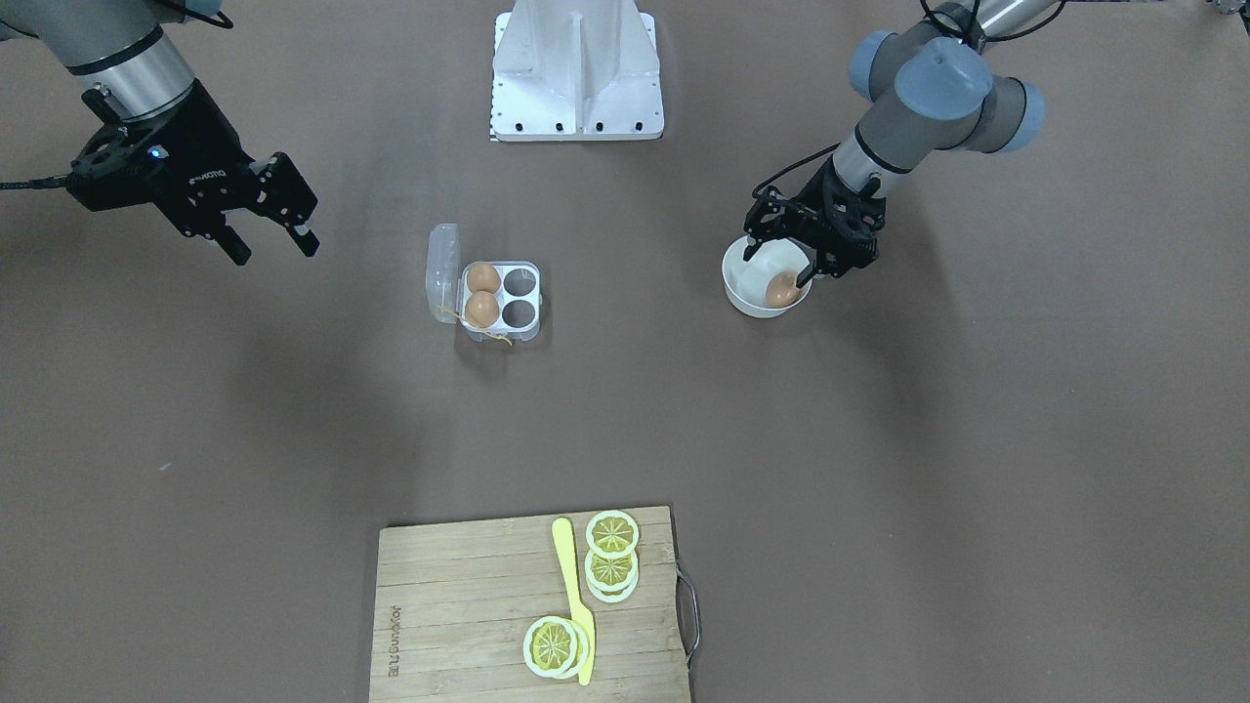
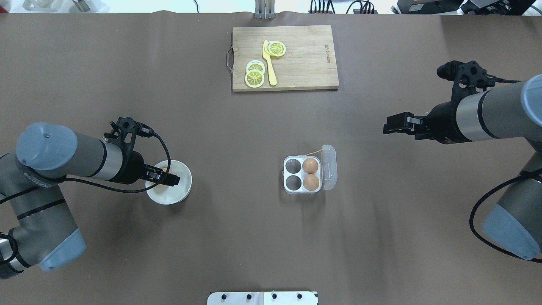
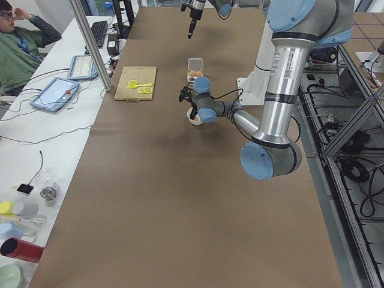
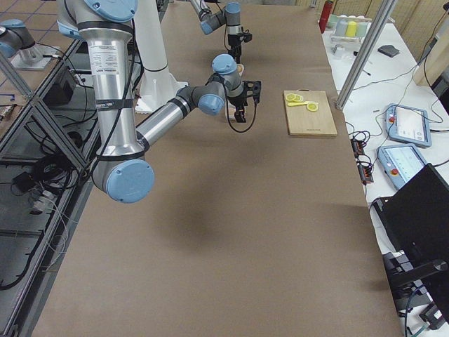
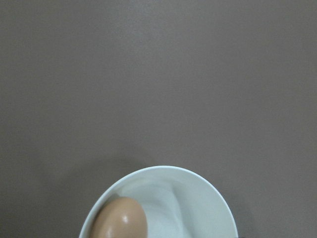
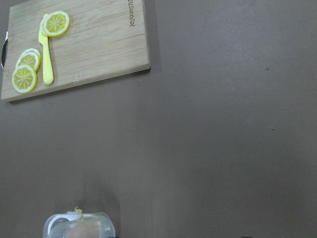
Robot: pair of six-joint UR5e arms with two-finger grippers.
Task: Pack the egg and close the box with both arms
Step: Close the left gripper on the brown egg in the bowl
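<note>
The clear box (image 1: 518, 298) lies open mid-table, its lid (image 1: 442, 271) folded back. Two brown eggs (image 1: 482, 277) fill the wells beside the lid; the other two wells are empty. It also shows in the overhead view (image 2: 292, 174). A third egg (image 1: 781, 290) lies in a white bowl (image 1: 742, 293); the left wrist view shows that egg (image 5: 119, 220) too. My left gripper (image 1: 776, 270) is open and low over the bowl, one fingertip beside the egg. My right gripper (image 1: 273, 239) is open and empty, hovering well off to the box's lid side.
A wooden cutting board (image 1: 459, 605) with lemon slices (image 1: 612, 535) and a yellow knife (image 1: 574, 596) lies on the operators' side of the table. The white metal stand (image 1: 576, 73) is at the robot's base. Bare brown table surrounds the box.
</note>
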